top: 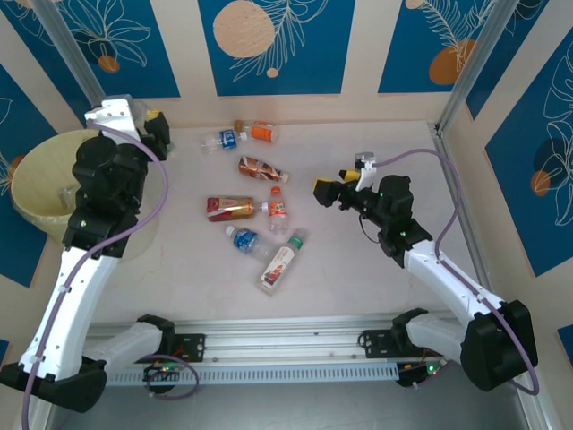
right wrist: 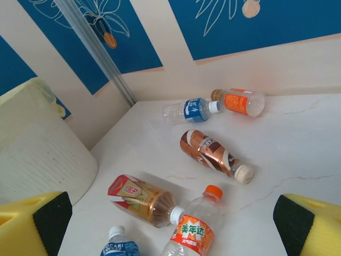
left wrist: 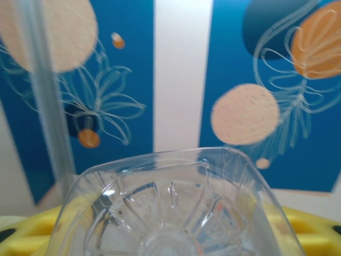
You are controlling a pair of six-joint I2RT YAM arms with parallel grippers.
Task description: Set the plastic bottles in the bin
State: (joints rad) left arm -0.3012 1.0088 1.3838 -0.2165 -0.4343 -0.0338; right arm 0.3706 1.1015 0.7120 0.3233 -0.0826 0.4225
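My left gripper [left wrist: 170,240] is clenched on a clear bottle [left wrist: 160,192] with a ribbed, squarish base, near the pale-yellow translucent bin [top: 36,170]. My right gripper [right wrist: 170,220] gapes wide over the white table [right wrist: 298,154], where the orange-capped bottle [right wrist: 192,230] reads 美年达. A glossy copper-wrapped bottle [right wrist: 210,154] lies just beyond it.

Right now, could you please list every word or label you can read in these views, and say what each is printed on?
"美年达": on the orange label of the orange-capped bottle.
Too small or blurred to read: the labels of the far blue-labelled bottle, orange-labelled bottle, brown bottle, red-and-gold bottle and near blue-labelled bottle.
No print shows on the clear bottle base.
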